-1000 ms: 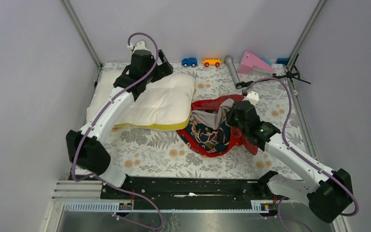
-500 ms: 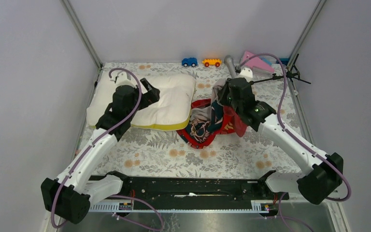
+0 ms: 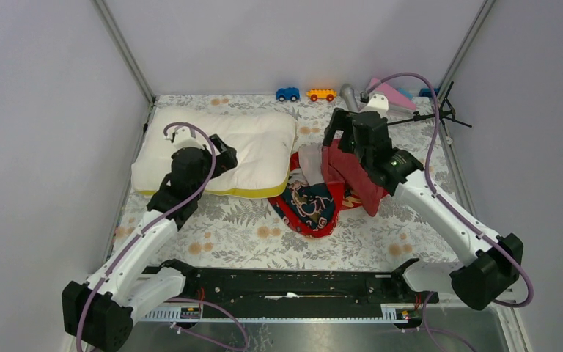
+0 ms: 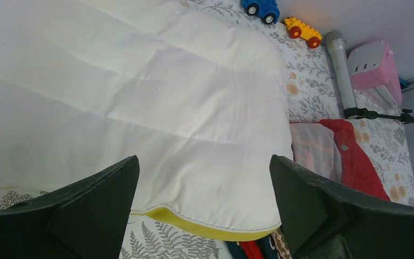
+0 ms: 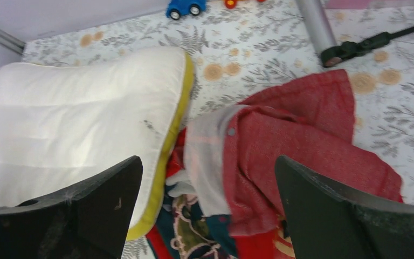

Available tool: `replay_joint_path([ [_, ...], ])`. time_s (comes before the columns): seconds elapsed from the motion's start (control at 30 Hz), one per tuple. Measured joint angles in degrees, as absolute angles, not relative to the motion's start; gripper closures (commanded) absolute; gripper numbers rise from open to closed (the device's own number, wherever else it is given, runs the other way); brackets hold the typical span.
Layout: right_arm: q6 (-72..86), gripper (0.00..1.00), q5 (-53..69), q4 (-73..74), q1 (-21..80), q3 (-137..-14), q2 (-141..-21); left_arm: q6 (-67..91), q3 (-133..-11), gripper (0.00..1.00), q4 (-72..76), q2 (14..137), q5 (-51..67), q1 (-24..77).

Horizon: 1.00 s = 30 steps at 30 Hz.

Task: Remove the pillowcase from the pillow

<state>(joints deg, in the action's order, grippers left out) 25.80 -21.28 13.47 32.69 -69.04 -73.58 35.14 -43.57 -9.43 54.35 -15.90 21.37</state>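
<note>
Your floral surface (image 3: pixel 220 238) carries everything.

Pillow (image 3: pixel 256 147): bare white with a yellow edge, lying directly under your left gripper (image 4: pixel 203 162). That gripper's jaws stand wide and hold nothing.

Pillowcase (image 3: pixel 344 172): off the pillow, a crumpled red heap beneath your right gripper (image 5: pixel 207 162), resting against the pillow's yellow edge. Jaws spread, no fabric clamped.

Blue toy car (image 5: pixel 183 6): beyond the right gripper, well apart from it.

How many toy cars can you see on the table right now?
2. A blue car sits at the far edge of the table, beyond the pillow; a yellow car stands just right of it, apart. The crumpled pillowcase could hide others.
</note>
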Motion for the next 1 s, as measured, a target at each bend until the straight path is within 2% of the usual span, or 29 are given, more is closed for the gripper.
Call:
replay_joint_path([
  [0.23,24.82,0.00,-24.88,14.79,31.73,-63.18,-68.40,34.74,-39.68,0.01,-7.55,52.16,-15.66,21.37],
  [0.5,25.15,0.00,-17.10,15.14,31.55,-52.66,-66.96,36.03,-33.45,0.01,-5.52,51.55,-9.54,22.92],
  [0.67,25.30,0.00,-22.85,11.05,30.22,-43.11,-63.86,33.76,-25.85,0.01,3.31,50.72,-7.55,24.47],
  [0.77,25.91,0.00,-22.04,8.08,22.35,-41.10,-63.86,29.65,-23.68,0.01,8.23,52.34,-9.15,24.84],
  [0.93,28.40,0.00,-13.80,-3.62,1.37,-36.91,-64.71,22.50,-23.16,0.01,19.09,55.02,-16.99,23.73],
  [1.0,26.98,0.00,-11.84,-10.59,-1.52,-31.83,-63.70,20.60,-21.85,0.01,25.28,56.31,-18.37,21.67],
])
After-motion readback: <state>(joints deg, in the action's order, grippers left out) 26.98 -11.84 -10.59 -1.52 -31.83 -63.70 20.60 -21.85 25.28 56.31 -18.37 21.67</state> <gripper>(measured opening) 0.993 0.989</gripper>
